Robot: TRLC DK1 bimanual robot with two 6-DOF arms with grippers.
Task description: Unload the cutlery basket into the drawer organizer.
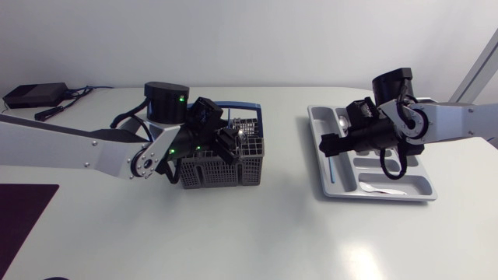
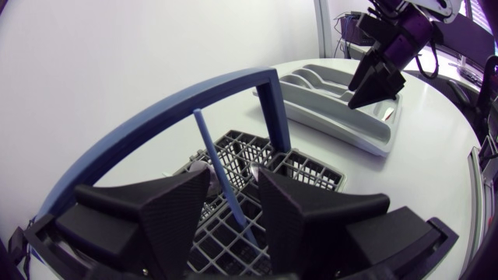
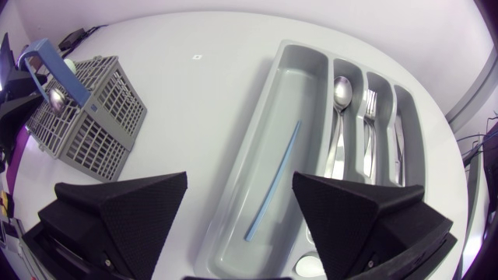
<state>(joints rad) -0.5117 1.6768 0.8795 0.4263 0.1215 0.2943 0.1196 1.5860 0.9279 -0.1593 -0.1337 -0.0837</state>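
Observation:
The grey cutlery basket with a blue handle stands left of the middle. My left gripper hangs over it. In the left wrist view its fingers stand on either side of an upright blue straw in the basket, with a small gap on each side. My right gripper hovers wide open over the grey drawer organizer. In the right wrist view another blue straw lies in its long compartment, below the gripper. A spoon and a fork lie in the narrow compartments.
A white plastic spoon lies in the organizer's front cross compartment. More cutlery shows dimly inside the basket. A black box with cables sits at the table's far left corner, and a dark mat at the front left.

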